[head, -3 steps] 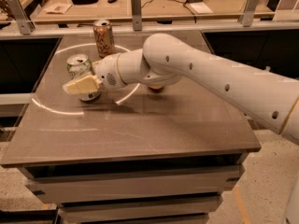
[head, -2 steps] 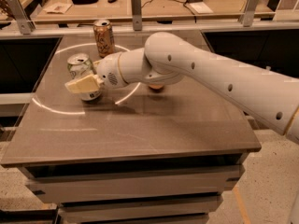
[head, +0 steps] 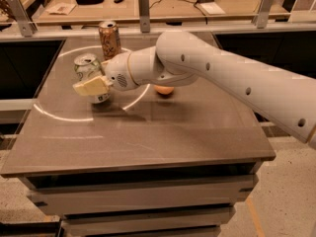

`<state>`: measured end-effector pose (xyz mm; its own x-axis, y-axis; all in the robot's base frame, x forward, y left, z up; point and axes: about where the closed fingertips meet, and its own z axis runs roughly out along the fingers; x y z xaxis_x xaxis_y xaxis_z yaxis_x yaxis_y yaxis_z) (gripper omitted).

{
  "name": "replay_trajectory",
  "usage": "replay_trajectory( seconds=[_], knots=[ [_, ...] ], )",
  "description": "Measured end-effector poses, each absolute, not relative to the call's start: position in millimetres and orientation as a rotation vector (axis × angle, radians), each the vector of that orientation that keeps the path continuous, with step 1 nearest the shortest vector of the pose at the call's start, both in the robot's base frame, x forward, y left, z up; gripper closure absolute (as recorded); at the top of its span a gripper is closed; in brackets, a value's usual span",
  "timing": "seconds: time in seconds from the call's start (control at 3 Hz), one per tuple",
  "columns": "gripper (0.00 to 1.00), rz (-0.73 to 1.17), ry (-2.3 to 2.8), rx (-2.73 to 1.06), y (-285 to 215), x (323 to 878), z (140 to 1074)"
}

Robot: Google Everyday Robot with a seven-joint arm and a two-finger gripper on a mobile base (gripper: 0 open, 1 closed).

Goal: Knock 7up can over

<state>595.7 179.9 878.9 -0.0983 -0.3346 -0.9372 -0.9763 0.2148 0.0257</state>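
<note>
Catches the gripper (head: 92, 87) low over the table (head: 148, 142), set around the 7up can (head: 88, 66) and seemingly touching it; shut on the can; reads more as holding than pressing. Shows the 7up can between the fingers of the gripper, silver top clear above it and base peeping out below; upright on the table, or at most faintly tipped.

Against a second ago, finds only a small shift: a slight drift of gripper and 7up can together toward the arm side; no toppling. Suggests, on that reading, firm contact and a can dragged along rather than tipped; puts the job past the approach, with the knock itself not yet done. Calls, probably, for lifting the 7up can in the closed gripper.

Places a brown can (head: 109, 38) beyond the gripper, farther back and apart from the 7up can, standing; near enough to be clipped by a wide sweep. Leaves a small orange round thing (head: 164, 90) behind the gripper, tucked beneath the white arm (head: 222, 78); clear of the contact point, though close under the arm.
</note>
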Motion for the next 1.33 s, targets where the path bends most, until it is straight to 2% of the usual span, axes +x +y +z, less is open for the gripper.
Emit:
replay_trajectory(
  seconds=[1.33],
  knots=[
    [1.0,0.796,1.387,-1.369,161.6,599.3,929.4]
  ],
)
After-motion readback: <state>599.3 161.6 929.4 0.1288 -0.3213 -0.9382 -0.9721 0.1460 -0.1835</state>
